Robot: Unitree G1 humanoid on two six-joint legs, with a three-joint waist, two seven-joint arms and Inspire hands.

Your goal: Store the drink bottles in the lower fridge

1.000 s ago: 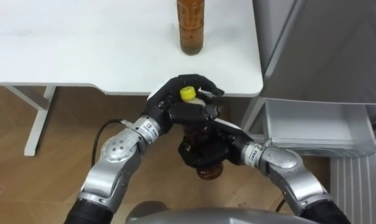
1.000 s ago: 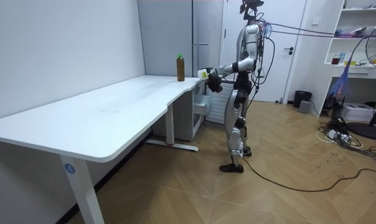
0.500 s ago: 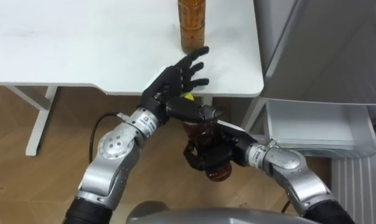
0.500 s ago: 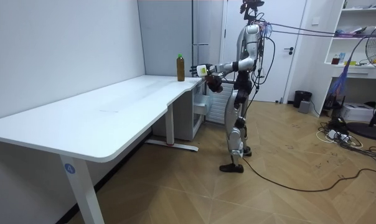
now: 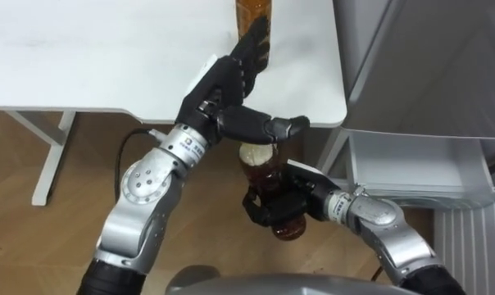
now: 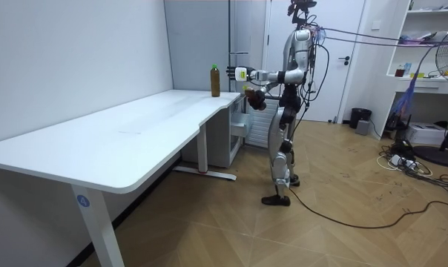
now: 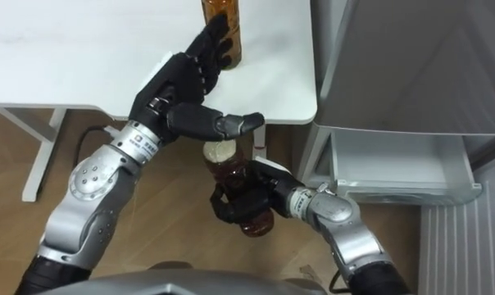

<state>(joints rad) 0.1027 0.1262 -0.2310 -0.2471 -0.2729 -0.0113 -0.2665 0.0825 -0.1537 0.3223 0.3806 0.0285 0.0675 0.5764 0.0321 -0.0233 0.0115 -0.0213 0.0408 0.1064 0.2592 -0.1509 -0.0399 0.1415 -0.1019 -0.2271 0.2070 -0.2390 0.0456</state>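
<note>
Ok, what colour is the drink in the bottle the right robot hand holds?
Amber-brown drink bottle, clearest in the left eye view.

The standing bottle [image 5: 246,10] at top centre is cut off by the upper edge, and we lose its lower part behind the fingers of the left hand [image 5: 223,90]. The right hand [image 5: 284,209] wraps the held bottle [image 5: 262,168] at lower centre, hiding its middle. The fridge [image 5: 411,65] runs off the right and top edges. In the room view the hands are too small for us to read
</note>
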